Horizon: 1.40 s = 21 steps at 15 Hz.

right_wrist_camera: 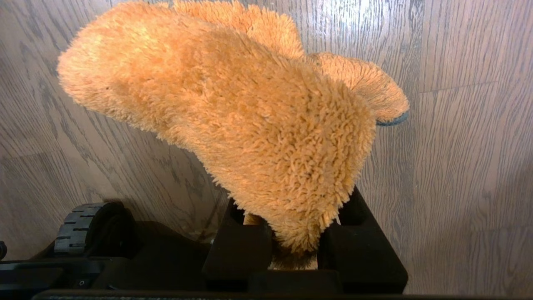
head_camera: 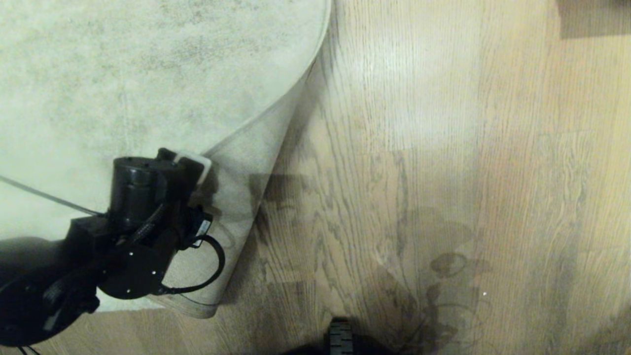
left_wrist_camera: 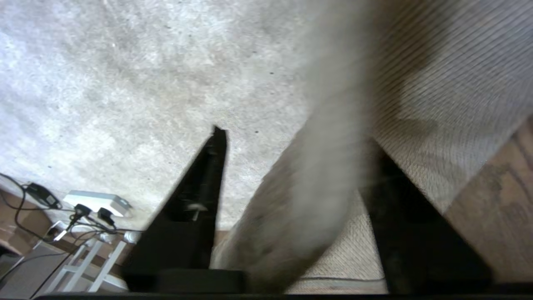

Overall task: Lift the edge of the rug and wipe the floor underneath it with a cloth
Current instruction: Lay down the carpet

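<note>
The pale grey mottled rug [head_camera: 148, 74] covers the upper left of the head view. Its rug edge [head_camera: 256, 162] is turned up and over near the corner, showing the woven backing [left_wrist_camera: 437, 83]. My left gripper [head_camera: 197, 165] hovers over that flap. In the left wrist view the left gripper [left_wrist_camera: 296, 139] is open, and the blurred rug edge [left_wrist_camera: 316, 187] runs loose between its spread fingers. My right gripper [right_wrist_camera: 295, 233] is shut on the fluffy orange cloth [right_wrist_camera: 250, 116], which has a teal bit [right_wrist_camera: 391, 121] at its far end and hangs above the wood floor [right_wrist_camera: 466, 166].
Bare oak-look floor [head_camera: 443, 148] fills the right of the head view. My base wheel [head_camera: 340, 337] shows at the bottom edge. A white power strip with black cables [left_wrist_camera: 98, 200] lies past the rug. A dark patch [head_camera: 591, 17] sits at the top right.
</note>
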Motion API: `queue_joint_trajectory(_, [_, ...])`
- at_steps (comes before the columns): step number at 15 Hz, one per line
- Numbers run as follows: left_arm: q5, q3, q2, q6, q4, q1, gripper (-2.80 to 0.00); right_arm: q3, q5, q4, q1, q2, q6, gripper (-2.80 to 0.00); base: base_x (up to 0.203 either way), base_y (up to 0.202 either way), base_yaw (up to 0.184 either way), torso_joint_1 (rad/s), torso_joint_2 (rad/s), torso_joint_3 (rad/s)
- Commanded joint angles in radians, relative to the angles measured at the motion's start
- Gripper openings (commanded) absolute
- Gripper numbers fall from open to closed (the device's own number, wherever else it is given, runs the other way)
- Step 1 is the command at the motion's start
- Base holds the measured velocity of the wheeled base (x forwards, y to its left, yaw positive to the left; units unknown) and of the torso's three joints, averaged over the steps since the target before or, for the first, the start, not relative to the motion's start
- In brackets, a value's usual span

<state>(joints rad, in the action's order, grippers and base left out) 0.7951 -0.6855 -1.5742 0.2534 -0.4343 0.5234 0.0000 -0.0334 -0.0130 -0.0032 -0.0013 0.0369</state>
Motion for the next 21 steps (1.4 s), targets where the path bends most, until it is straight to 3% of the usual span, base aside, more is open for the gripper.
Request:
queue_joint_trajectory(1, [0.004,-0.003,0.017,0.000,-0.004,0.009,0.00,0.000,0.000,-0.001,0.000,0.001,0.000,-2.80,0.000,0.000,0.000,0.000,0.00,0.000])
queue_joint_trajectory(5, [0.004,-0.029,0.039,-0.003,-0.005,0.022,0.00,0.000,0.000,-0.001,0.000,0.001,0.000,-2.80,0.000,0.000,0.000,0.000,0.00,0.000])
queue_joint_trajectory(16, [0.080,-0.089,0.088,-0.173,-0.006,0.173,0.00,0.000,0.000,-0.001,0.000,0.001,0.000,-2.80,0.000,0.000,0.000,0.000,0.00,0.000])
queue_joint_trajectory(21, [0.087,-0.136,0.090,-0.198,-0.006,0.217,0.00,0.000,0.000,-0.001,0.000,0.001,0.000,-2.80,0.000,0.000,0.000,0.000,0.00,0.000])
